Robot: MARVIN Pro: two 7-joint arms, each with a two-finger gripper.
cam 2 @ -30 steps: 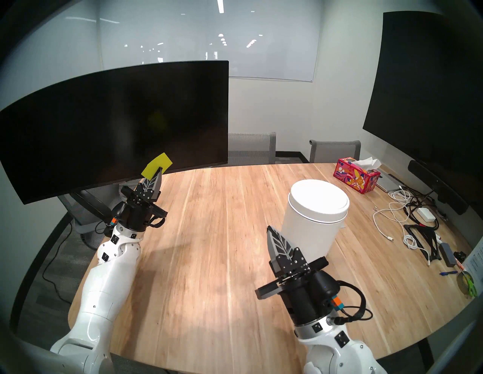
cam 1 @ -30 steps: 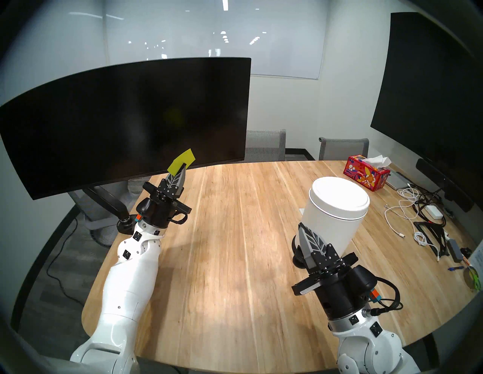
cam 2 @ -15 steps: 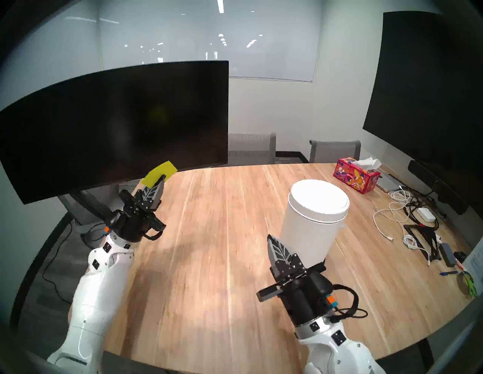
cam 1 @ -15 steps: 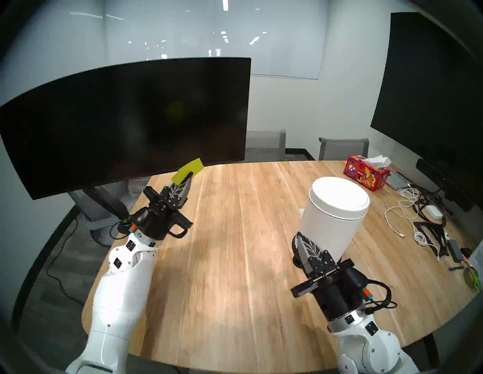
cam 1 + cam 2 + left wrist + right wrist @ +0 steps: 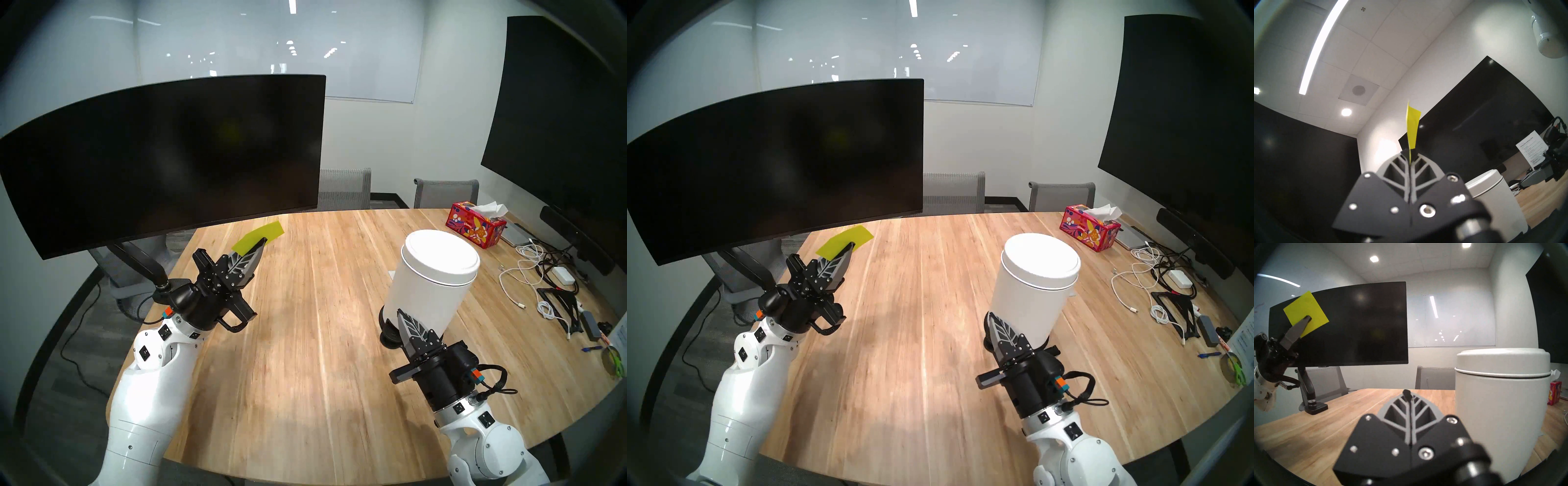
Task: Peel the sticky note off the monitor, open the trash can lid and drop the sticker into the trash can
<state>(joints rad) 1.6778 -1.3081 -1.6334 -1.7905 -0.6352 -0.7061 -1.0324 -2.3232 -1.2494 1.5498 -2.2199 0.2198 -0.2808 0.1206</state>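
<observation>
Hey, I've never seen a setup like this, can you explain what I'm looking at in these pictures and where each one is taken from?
This is a two-armed robot at a wooden table. The two wide pictures come from cameras on its head, looking down at both arms. The other two come from a camera on each wrist, looking along that arm's fingers.

The left gripper is shut on a yellow-green sticky note, held in the air away from the curved monitor. The right gripper is shut and empty, in the air beside the white trash can, whose lid is closed.

Also on the table: a red tissue box and a tangle of cables.
</observation>
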